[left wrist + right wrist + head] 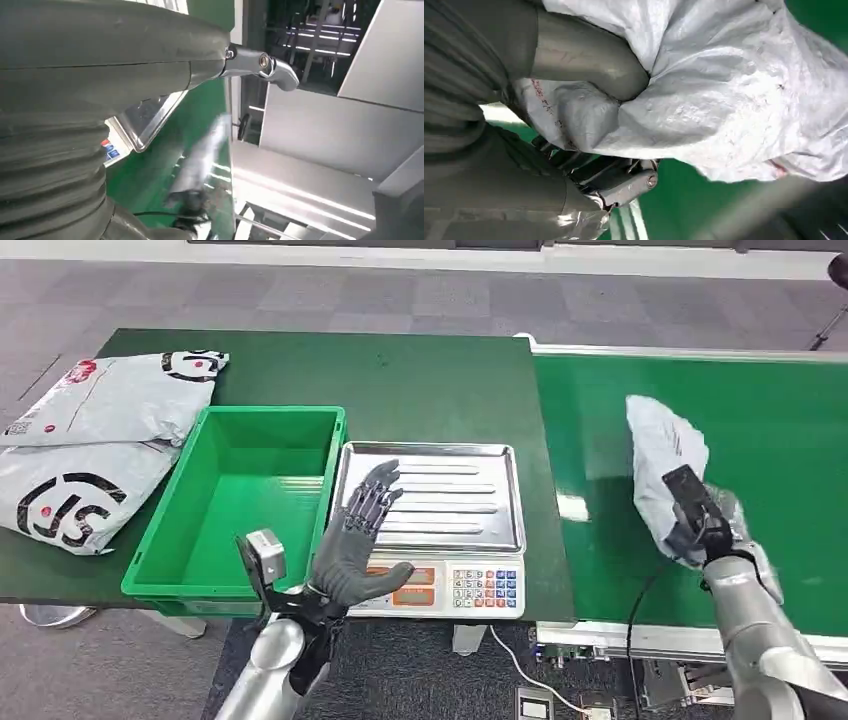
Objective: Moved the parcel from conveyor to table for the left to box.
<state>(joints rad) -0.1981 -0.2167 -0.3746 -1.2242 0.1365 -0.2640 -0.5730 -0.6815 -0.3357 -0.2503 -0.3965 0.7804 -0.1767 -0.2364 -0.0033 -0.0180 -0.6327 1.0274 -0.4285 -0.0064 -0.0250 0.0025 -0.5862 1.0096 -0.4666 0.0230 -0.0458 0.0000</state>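
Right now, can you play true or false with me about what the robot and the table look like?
1. The right hand holds a grey parcel over the green conveyor. True.
2. The green box already has a parcel inside. False: it is empty.
3. The left hand is gripping the scale. False: its fingers are spread, holding nothing, above the scale's tray.
4. Two grey mail bags lie on the table left of the green box. True.
5. The scale stands between the green box and the conveyor. True.
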